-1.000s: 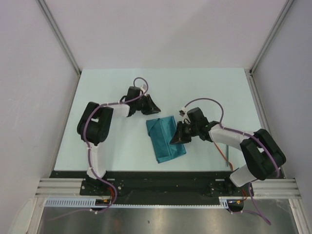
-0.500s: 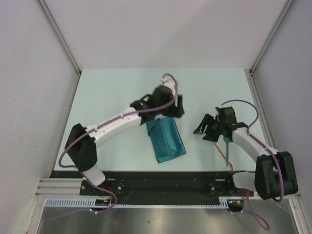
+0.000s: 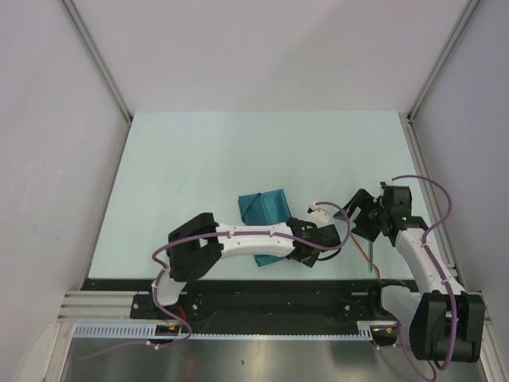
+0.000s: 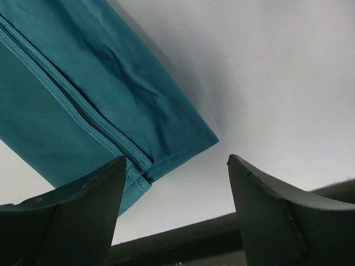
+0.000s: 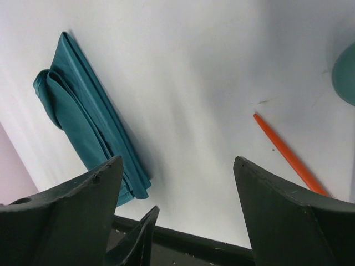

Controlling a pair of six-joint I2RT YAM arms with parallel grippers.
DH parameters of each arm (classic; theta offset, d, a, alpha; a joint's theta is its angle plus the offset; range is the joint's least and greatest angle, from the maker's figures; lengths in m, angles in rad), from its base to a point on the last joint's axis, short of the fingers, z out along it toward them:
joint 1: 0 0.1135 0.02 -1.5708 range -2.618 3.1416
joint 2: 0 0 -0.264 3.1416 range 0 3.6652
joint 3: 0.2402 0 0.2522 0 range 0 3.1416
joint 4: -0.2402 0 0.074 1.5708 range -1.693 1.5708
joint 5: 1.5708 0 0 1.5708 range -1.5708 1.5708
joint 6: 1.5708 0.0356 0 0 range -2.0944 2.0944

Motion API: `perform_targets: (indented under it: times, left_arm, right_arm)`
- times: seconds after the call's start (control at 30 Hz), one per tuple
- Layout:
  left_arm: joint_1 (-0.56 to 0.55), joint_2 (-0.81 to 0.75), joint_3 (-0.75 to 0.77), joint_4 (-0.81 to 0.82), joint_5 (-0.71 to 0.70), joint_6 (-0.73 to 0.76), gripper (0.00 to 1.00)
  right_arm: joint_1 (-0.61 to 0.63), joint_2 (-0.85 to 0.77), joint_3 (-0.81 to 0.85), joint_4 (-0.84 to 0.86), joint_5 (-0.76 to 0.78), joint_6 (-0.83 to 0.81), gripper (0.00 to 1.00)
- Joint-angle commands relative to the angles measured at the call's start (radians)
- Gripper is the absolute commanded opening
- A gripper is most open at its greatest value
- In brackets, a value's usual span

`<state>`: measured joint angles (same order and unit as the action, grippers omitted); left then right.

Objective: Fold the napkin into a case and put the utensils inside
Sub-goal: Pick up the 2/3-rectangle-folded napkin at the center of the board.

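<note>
The teal napkin (image 3: 266, 207) lies folded into a long narrow strip in the middle of the table, and my left arm crosses over its near half. In the left wrist view its hemmed near corner (image 4: 111, 122) lies just beyond my left fingertip. My left gripper (image 3: 312, 253) (image 4: 176, 158) is open and empty at that corner, pointing toward the table's front edge. My right gripper (image 3: 358, 216) (image 5: 178, 159) is open and empty to the right of the napkin (image 5: 89, 122). The thin orange-red utensil (image 3: 369, 255) (image 5: 288, 160) lies on the table by my right gripper.
The black front edge of the table (image 4: 183, 238) runs just under both grippers. A pale teal rounded shape (image 5: 346, 72) shows at the right edge of the right wrist view. A dark curved tip (image 5: 138, 235) pokes in beside my right gripper's left finger.
Both grippers have opened. My left arm swung from the napkin's far side round to its near right corner. My right gripper left the napkin's right edge and drew back to the right.
</note>
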<state>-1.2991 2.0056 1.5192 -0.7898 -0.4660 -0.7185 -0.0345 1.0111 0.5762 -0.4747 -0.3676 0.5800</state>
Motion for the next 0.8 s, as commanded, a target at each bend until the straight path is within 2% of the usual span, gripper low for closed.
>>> perform_targets:
  times: [0.0, 0.13, 0.37, 0.53, 0.77]
  left_arm:
    - [0.004, 0.027, 0.062, -0.032, -0.048, -0.062, 0.78]
    - [0.004, 0.041, 0.052, 0.003, -0.056, -0.055, 0.72]
    - [0.006, 0.064, 0.050, 0.037, -0.046, -0.035, 0.55]
    - [0.011, 0.070, 0.038, 0.052, -0.042, -0.030, 0.49]
    - [0.017, 0.039, 0.000, 0.090, -0.034, -0.024, 0.17]
  right_arm:
    - [-0.004, -0.013, -0.026, 0.039, -0.073, -0.035, 0.87]
    - [-0.004, 0.017, -0.035, 0.064, -0.096, -0.048, 0.87]
    - [0.013, 0.076, -0.039, 0.134, -0.129, -0.049, 0.86]
    - [0.024, 0.148, -0.007, 0.166, -0.143, -0.069, 0.86]
    - [0.077, 0.250, 0.037, 0.220, -0.174, -0.078, 0.86]
